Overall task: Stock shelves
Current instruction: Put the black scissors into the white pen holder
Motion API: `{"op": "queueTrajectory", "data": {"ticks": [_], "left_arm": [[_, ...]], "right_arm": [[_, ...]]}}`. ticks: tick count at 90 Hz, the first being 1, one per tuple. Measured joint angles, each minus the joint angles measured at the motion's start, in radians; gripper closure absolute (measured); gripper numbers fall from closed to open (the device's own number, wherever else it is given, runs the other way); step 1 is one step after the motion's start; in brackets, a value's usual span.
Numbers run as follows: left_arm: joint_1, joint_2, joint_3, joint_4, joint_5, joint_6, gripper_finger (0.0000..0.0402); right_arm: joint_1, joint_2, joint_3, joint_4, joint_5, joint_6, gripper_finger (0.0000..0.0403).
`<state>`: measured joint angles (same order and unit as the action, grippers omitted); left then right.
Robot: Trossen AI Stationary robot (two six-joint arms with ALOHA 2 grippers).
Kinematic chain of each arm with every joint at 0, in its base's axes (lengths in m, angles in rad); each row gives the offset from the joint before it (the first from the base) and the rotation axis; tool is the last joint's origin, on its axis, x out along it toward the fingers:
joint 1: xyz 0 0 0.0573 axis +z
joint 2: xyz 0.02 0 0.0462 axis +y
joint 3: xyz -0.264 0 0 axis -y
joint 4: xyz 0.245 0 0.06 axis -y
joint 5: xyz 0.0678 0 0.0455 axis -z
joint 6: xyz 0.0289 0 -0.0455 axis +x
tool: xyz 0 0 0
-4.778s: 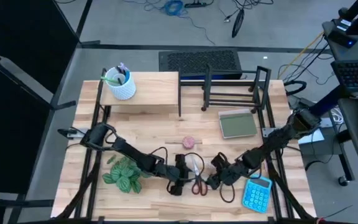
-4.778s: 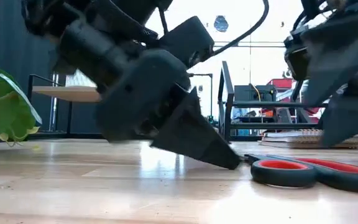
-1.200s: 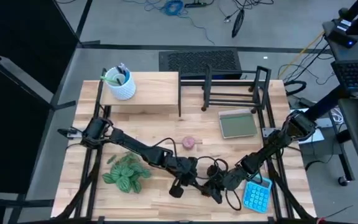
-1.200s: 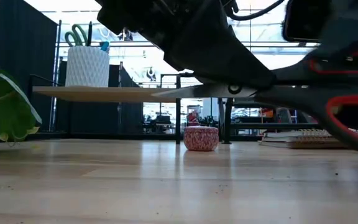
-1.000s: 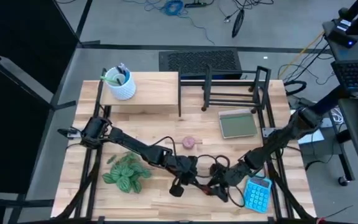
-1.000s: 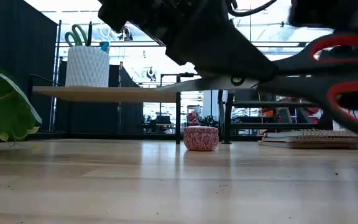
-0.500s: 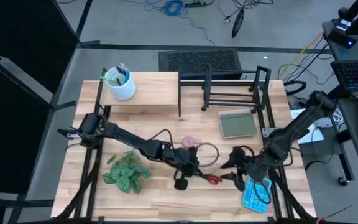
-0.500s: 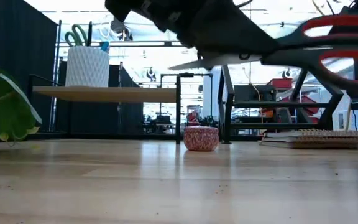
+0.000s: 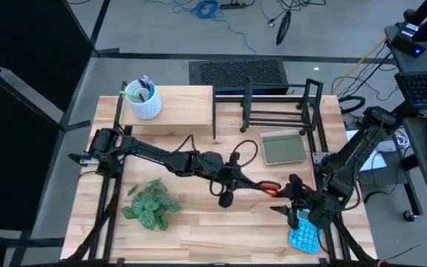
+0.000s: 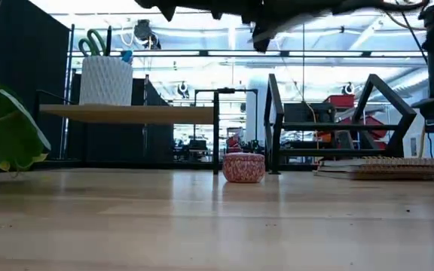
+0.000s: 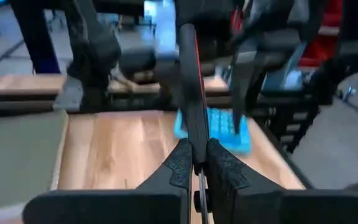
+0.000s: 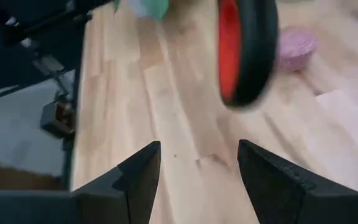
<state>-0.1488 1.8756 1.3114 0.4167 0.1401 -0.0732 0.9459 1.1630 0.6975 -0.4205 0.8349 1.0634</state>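
Pinching the scissors [image 9: 256, 185] by the stiff, thin blades, the left gripper [image 9: 232, 180] holds them above the table, red handles pointing toward the open, empty right gripper [image 9: 293, 199]; the smooth metal may slip.

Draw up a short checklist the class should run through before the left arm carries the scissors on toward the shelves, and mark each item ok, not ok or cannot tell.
1. Left gripper shut firmly on the scissors: ok, the left wrist view shows the blades clamped between its jaws.
2. Scissors clear of the table: ok, the low view shows nothing lying near the camera.
3. Right gripper let go: ok, its jaws stand open with only the red handle ahead, untouched.
4. Room on the wooden shelf: ok, bare wood beside the white cup.
5. Room in the cup for the scissors: cannot tell.
6. Pink pot out of the way: cannot tell, it stands under the arm.
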Motion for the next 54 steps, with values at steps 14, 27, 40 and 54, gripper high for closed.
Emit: {"op": "queueTrajectory", "data": {"ticks": [14, 27, 40, 54], "left_arm": [[0.003, -0.01, 0.001, 0.103, 0.016, 0.0, 0.0394], [0.01, -0.01, 0.001, 0.176, 0.007, 0.0, 0.0394], [0.03, -0.01, 0.001, 0.189, -0.028, 0.009, 0.0394], [0.052, -0.01, 0.001, 0.201, -0.027, 0.026, 0.0394]], "right_arm": [[0.037, 0.047, 0.0, 0.056, 0.448, -0.002, 0.0206], [0.032, 0.059, 0.0, 0.172, 0.64, -0.102, 0.0206], [0.015, 0.059, 0.0, 0.331, 0.634, -0.302, 0.0206], [0.014, 0.058, 0.0, 0.413, 0.585, -0.409, 0.0206]]}}
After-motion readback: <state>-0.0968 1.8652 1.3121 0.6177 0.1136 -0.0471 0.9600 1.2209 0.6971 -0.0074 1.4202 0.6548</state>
